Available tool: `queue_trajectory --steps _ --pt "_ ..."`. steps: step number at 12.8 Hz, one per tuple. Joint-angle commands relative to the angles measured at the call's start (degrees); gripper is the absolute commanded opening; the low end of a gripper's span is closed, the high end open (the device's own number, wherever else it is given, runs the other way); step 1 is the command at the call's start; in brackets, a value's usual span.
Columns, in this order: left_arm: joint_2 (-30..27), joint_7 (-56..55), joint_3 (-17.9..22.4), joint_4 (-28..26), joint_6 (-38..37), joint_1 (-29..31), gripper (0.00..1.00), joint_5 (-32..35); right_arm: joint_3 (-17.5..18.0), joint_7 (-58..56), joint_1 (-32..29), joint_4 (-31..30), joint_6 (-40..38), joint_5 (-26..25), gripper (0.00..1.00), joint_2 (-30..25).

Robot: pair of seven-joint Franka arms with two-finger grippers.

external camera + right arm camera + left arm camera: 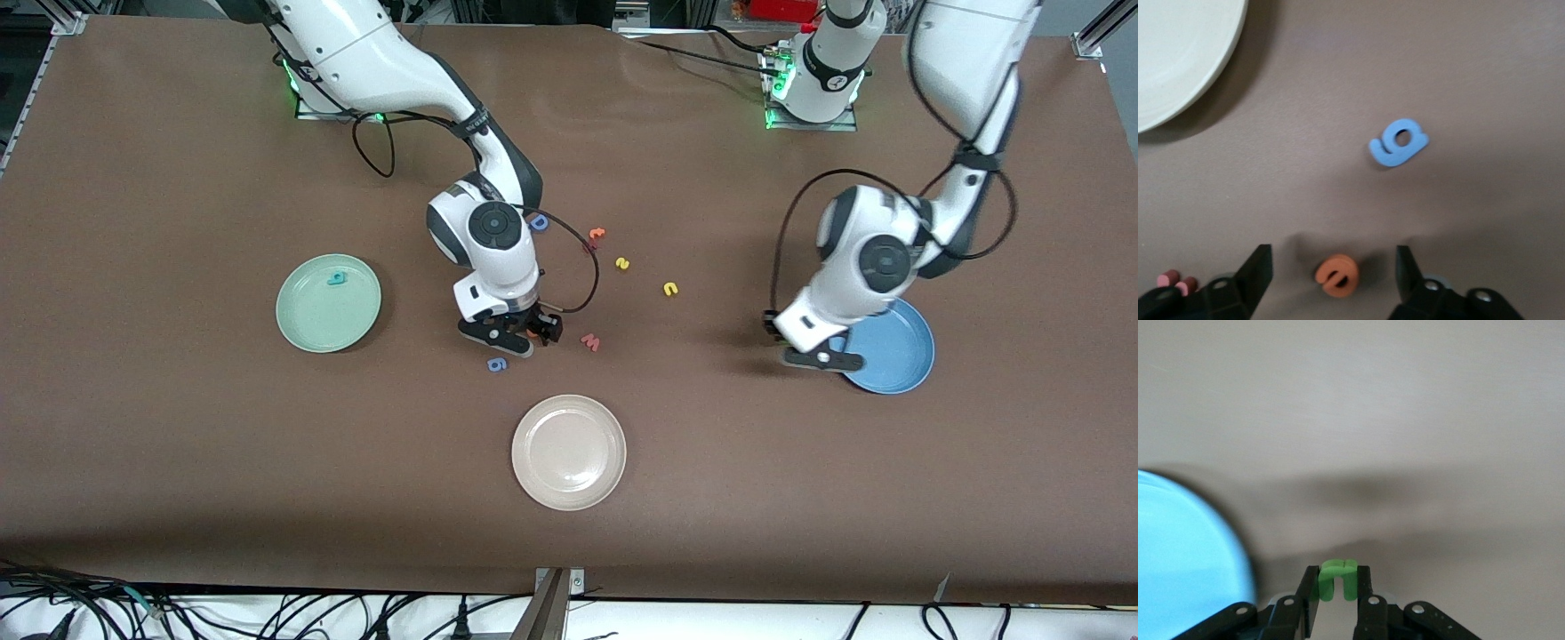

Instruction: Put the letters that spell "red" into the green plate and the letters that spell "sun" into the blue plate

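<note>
Right wrist view: open right tool [1333,270] straddles orange "e" [1337,275].

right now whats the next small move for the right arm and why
Probably close the right end effector on the orange "e": the letter lies on the table between its open fingers, not yet gripped. It belongs in the green plate. The left end effector already holds the green "u" beside the blue plate.
</note>
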Motion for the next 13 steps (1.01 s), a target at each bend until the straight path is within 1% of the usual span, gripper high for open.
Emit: queue_trajectory --steps 1,3,5,6,8,9,10,12,13 --pt "-1.59 10.48 -0.68 -1.43 -1.16 5.65 0.0 0.91 -0.2 2.07 2.26 3.19 -0.73 0.04 0.77 2.53" --pt "-0.98 16.46 -0.59 -2.13 -1.16 8.38 0.0 0.91 -0.2 1.9 2.27 2.92 -1.25 0.13 0.73 2.45" --pt "0.42 20.16 -0.42 -2.22 -1.16 10.67 0.0 1.0 -0.28 1.64 2.27 2.92 -4.84 -0.04 0.69 2.1" --pt "1.48 20.7 -0.33 -2.13 -1.16 11.38 0.0 1.0 -0.28 1.64 2.27 2.92 -5.12 -0.13 0.66 2.01" --pt "3.5 20.79 0.11 -1.52 -0.37 12.52 0.0 1.17 -0.46 1.64 2.18 2.92 -5.21 -0.22 0.64 1.83" --pt "3.86 20.79 0.2 -1.43 -0.11 12.79 0.0 1.17 -0.46 1.64 2.26 2.92 -5.21 -0.31 0.61 1.83" --pt "4.03 20.79 0.2 -1.43 0.41 12.79 0.12 1.17 -0.46 1.64 2.18 2.92 -5.21 -0.31 0.59 1.83" --pt "3.77 20.7 0.11 -1.43 0.42 12.7 0.96 1.17 -0.46 1.72 2.26 2.92 -5.21 -0.48 0.41 1.83" --pt "3.16 20.7 0.11 -1.43 0.25 12.35 0.99 1.17 -0.46 1.64 2.27 2.92 -5.3 -0.4 0.3 1.74"
